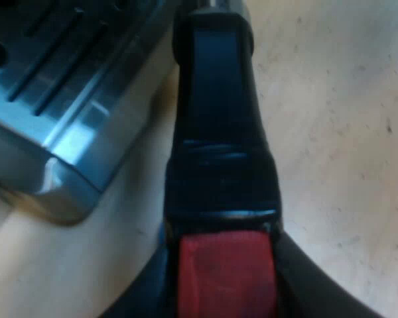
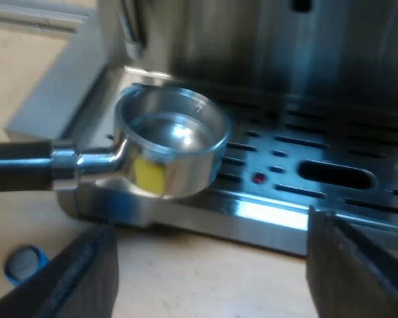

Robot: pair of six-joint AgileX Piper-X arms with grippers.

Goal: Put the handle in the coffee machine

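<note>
**Left gripper holding the holder by its handle beside the coffee machine's tray**

From the left wrist, the left gripper [image 1: 225,295] is clamping the holder's dark handle [image 1: 215,132]. Its black fingers [image 1: 315,288] are pressing in on either side of the handle's red end [image 1: 225,271]. The handle is stretching away from the camera over a pale table [image 1: 338,132]. It is passing just beside the rounded corner of the machine's slotted metal drip tray [image 1: 66,99].

From the right wrist, the holder [image 2: 172,139] is showing its round metal cup. The cup is sitting level with its mouth facing up, and bare metal is shining inside it. It is hanging over the corner of the drip tray [image 2: 305,179], below the front of the coffee machine [image 2: 305,53], and is not locked into it. A yellow patch [image 2: 149,175] is showing on the cup's outer wall. A thin metal pipe [image 2: 129,26] is coming down from the machine's front near the cup.

The right gripper [image 2: 212,278] is hovering in front of the tray. Its fingers [image 2: 86,278] are spread wide and gripping nothing. A small blue thing [image 2: 23,263] is lying on the table near one finger; what it is I cannot tell.
</note>
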